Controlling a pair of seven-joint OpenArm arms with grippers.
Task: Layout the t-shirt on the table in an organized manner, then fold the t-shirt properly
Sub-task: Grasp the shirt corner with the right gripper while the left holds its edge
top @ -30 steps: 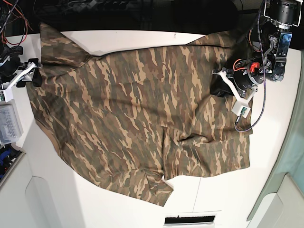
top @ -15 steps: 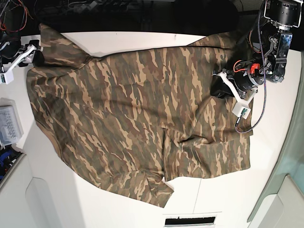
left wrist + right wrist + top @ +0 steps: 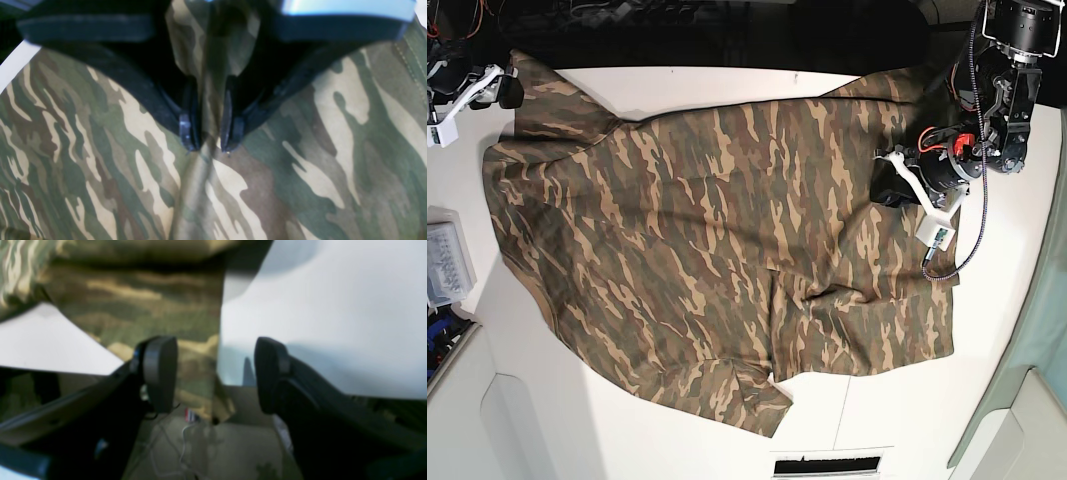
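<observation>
The camouflage t-shirt (image 3: 717, 230) lies spread over most of the white table (image 3: 727, 85), with creases near its lower middle. At the shirt's right side my left gripper (image 3: 885, 185) is shut on a raised ridge of the fabric. The left wrist view shows the cloth (image 3: 300, 166) pinched between the two fingertips of that gripper (image 3: 207, 146). My right gripper (image 3: 505, 92) hovers at the shirt's far left corner. In the right wrist view it (image 3: 215, 373) stands open, its fingers (image 3: 160, 373) wide apart, with a shirt edge (image 3: 150, 306) behind the gap and touching neither.
A clear plastic box (image 3: 447, 265) sits off the table's left side. A white camera mount and a looping cable (image 3: 937, 232) hang from the left arm over the shirt's right edge. A dark slot (image 3: 825, 463) lies at the near edge.
My right gripper has moved away from the shirt's left edge toward the far left corner. The left gripper and the shirt have stayed put.
</observation>
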